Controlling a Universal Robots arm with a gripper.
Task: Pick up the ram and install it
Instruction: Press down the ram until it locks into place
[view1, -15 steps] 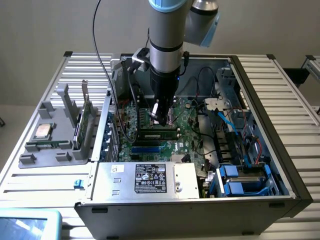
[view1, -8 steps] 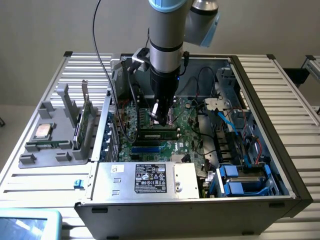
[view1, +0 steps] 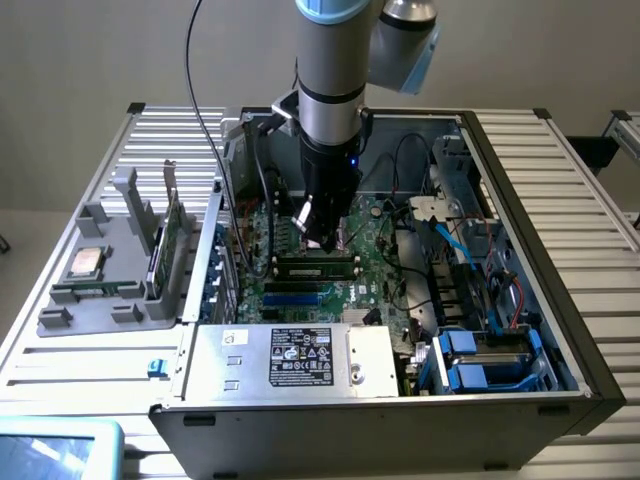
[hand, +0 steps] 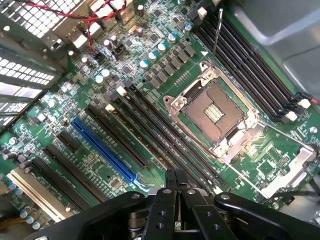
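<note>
My black two-fingered gripper (view1: 322, 237), jaws closed with nothing visibly between them, hangs over the green motherboard (view1: 385, 262) inside the open grey computer case (view1: 520, 215). The long, narrow dark-green RAM stick (view1: 318, 268) lies seated among the black slots, just at 6 o'clock of my fingertips in the exterior view, its long axis running 9 to 3 o'clock. In the wrist view my fingertips (hand: 170, 180) meet over the slots (hand: 150, 120).

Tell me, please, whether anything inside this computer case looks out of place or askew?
The processor socket on the motherboard stands open and empty, its lever raised, while a square silver chip sits outside on the grey holder. Nothing looks spilled or broken.
</note>
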